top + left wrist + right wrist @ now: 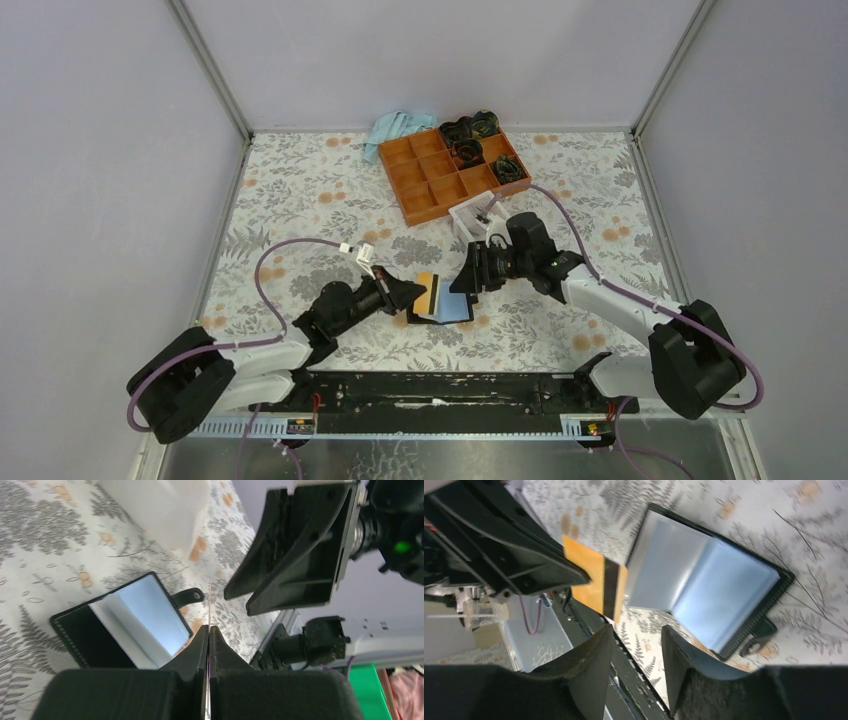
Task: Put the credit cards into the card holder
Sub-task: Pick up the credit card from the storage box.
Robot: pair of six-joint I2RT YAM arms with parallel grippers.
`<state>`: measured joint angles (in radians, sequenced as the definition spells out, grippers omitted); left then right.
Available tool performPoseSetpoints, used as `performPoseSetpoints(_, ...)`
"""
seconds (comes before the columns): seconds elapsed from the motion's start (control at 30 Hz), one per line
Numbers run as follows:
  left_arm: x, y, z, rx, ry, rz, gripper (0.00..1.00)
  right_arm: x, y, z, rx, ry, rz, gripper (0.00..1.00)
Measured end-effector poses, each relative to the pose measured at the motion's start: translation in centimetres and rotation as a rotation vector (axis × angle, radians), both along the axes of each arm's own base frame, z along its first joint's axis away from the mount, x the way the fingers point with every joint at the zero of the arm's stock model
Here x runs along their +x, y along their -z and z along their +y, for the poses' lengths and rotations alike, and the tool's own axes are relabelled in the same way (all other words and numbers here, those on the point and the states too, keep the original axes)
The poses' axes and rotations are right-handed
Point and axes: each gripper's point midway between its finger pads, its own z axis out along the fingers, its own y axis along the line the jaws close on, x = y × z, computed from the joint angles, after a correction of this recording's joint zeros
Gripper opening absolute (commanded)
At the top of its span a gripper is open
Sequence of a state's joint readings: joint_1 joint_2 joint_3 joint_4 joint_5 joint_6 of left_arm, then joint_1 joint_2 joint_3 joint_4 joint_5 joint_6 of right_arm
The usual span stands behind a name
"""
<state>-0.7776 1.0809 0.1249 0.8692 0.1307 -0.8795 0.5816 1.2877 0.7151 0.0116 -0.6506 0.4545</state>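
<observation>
Left tool: jaws pinched tight on a yellow-orange card. In the left wrist view the card runs edge-on out of the fingertips as a thin line. The right wrist view shows its flat face with a black stripe across it.

Card position: held off the table at the left edge of the wallet. I cannot tell whether it touches the wallet.

Wallet: lies open and flat on the table at the near middle, between the two tools. Its light-blue lining faces up. The snap tab sticks out on the side away from the card.

Right tool: jaws stand partly open with nothing between them. It hangs just right of the wallet, facing the left tool across it.

Also on the table: a white box just beyond the right tool. An orange tray sits farther back with dark items in its far-right compartments. A blue cloth lies at the tray's far-left corner.
</observation>
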Motion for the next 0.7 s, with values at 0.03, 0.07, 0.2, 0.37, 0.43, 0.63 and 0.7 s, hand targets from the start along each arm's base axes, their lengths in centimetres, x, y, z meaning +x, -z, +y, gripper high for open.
performPoseSetpoints(0.03, 0.3, 0.3, 0.1, 0.006, -0.017, 0.008, 0.00, -0.1, 0.9, -0.3, -0.020, 0.024, 0.016, 0.42)
performPoseSetpoints(0.07, 0.6, 0.8, 0.3, 0.016, -0.038, 0.021, 0.00, -0.1, 1.7, -0.7, -0.040, 0.046, 0.029, 0.39)
performPoseSetpoints(0.2, 1.5, 2.6, 0.8, 0.053, -0.097, 0.067, 0.00, -0.1, 3.7, -1.1, -0.094, 0.101, 0.060, 0.22)
performPoseSetpoints(0.37, 2.0, 3.3, 1.2, 0.072, -0.135, 0.084, 0.00, 0.0, 5.2, 0.0, -0.119, 0.103, 0.067, 0.10)
performPoseSetpoints(0.43, 2.2, 3.3, 1.3, 0.074, -0.147, 0.083, 0.00, -0.1, 6.0, 0.3, -0.136, 0.102, 0.077, 0.10)
performPoseSetpoints(0.63, 2.6, 2.9, 1.5, 0.072, -0.171, 0.077, 0.00, 0.2, 6.6, 0.9, -0.136, 0.115, 0.082, 0.24)
performPoseSetpoints(0.7, 2.6, 3.2, 1.6, 0.080, -0.175, 0.084, 0.00, 0.6, 6.1, 1.3, -0.110, 0.120, 0.067, 0.29)
